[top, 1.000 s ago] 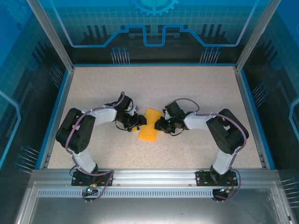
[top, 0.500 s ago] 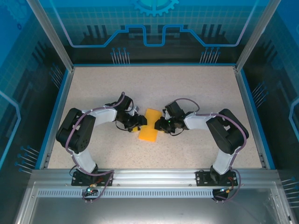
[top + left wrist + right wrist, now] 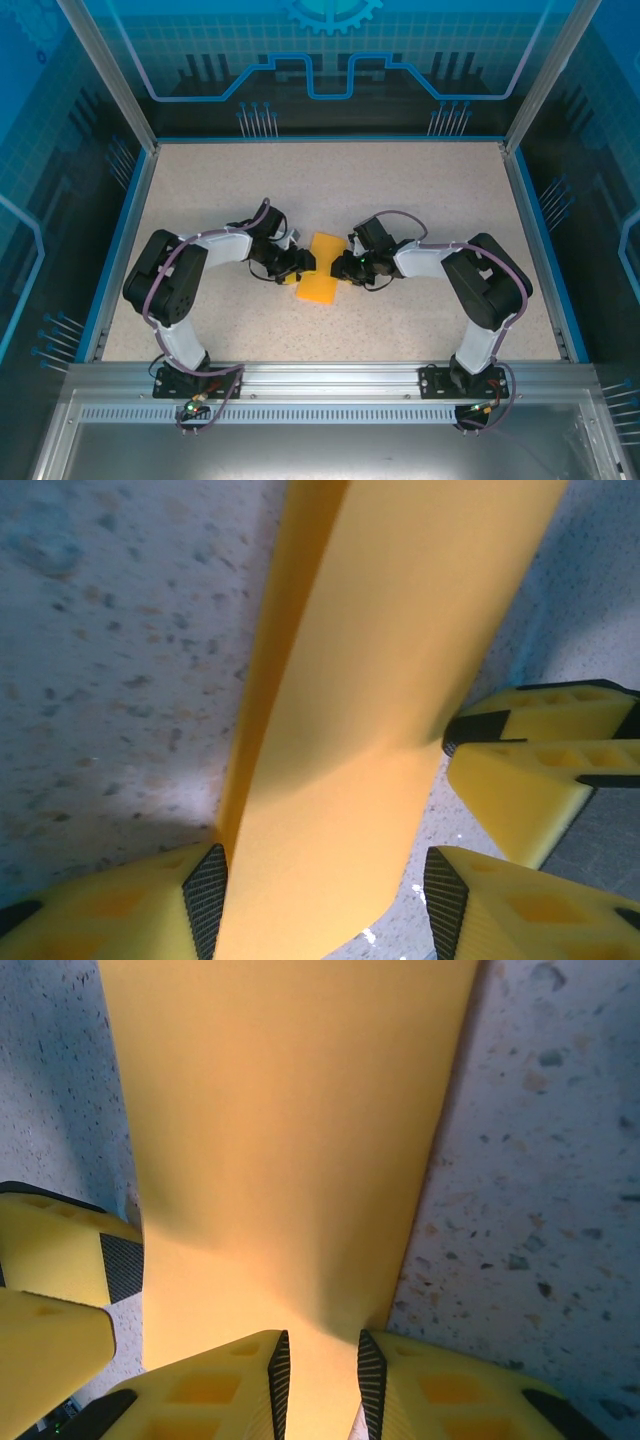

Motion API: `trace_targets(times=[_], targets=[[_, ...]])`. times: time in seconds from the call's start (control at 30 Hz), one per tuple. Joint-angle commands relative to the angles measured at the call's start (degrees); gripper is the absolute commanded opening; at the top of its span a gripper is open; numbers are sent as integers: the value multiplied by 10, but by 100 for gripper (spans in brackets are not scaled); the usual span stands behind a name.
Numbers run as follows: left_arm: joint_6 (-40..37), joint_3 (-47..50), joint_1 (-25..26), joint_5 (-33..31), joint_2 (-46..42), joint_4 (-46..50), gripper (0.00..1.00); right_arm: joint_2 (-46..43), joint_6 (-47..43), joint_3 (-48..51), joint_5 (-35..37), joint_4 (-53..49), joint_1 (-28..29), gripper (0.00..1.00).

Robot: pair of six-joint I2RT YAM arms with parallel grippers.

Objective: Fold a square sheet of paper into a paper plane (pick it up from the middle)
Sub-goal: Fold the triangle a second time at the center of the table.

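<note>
Little has changed over the last second: the left arm's shoulder and elbow have crept slightly to the right, and the left gripper (image 3: 297, 262) has eased in a touch, while the square sheet of paper (image 3: 320, 268) lies where it did on the surface (image 3: 400, 190).

That sheet is now folded into a longish band in the middle, between the two arms. Its long axis runs from far to near, with the near end leaning a little to the left. Both grippers reach in from the sides across that axis, the left one at the band's left edge and the right gripper (image 3: 343, 268) at its right edge. They sit about equally close and nearly face each other.

In the left wrist view the left gripper (image 3: 325, 905) stands at medium width astride the band. One of its fingers (image 3: 205, 900) is against the paper's raised left flap, and a sliver of bare surface shows beside the other, so I judge it is not yet gripping. In the right wrist view the right gripper (image 3: 322, 1370) is narrow, with its pads apart over the paper near its edge.

The next crease should follow the band's length, so the left jaws must close on the flap squarely.
</note>
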State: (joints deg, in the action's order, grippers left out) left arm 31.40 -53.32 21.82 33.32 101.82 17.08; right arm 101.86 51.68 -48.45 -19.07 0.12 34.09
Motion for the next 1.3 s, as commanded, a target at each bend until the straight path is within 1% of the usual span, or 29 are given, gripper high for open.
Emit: trace_targets(times=[0.0, 0.27, 0.37, 0.47, 0.6, 0.67, 0.77, 0.87, 0.9, 1.0, 1.03, 1.13, 1.2, 1.27], targets=[[0, -7, 6, 37, -1, -19, 57, 19, 5, 18, 11, -30, -4, 29], [9, -8, 6, 40, -8, -29, 57, 18, 2, 17, 9, -31, -5, 29], [15, -9, 6, 43, -8, -35, 55, 10, -1, 16, -1, -19, -6, 29], [23, -10, 5, 43, -9, -39, 50, -20, -15, 19, 6, -11, -4, 33], [28, -8, 5, 38, -15, -41, 42, -98, -46, 31, 43, -18, 5, 40], [31, -8, 4, 37, -17, -42, 40, -138, -66, 35, 77, -38, 16, 42], [34, -9, 3, 34, -20, -41, 34, -197, -100, 49, 141, -59, 53, 49], [36, -11, 2, 29, -22, -38, 33, -230, -145, 57, 206, -54, 118, 49], [38, -12, 2, 29, -23, -38, 33, -230, -159, 47, 240, -70, 143, 50], [38, -16, 1, 29, -22, -32, 30, -198, -182, -5, 309, -141, 206, 55], [40, -18, 1, 30, -20, -31, 29, -180, -188, -16, 334, -160, 227, 56], [43, -21, 2, 32, -19, -28, 28, -110, -202, -96, 427, -210, 295, 56], [42, -23, 1, 32, -20, -25, 27, -61, -198, -144, 472, -247, 321, 58], [41, -22, 2, 31, -20, -23, 25, -25, -193, -179, 500, -273, 332, 59]])
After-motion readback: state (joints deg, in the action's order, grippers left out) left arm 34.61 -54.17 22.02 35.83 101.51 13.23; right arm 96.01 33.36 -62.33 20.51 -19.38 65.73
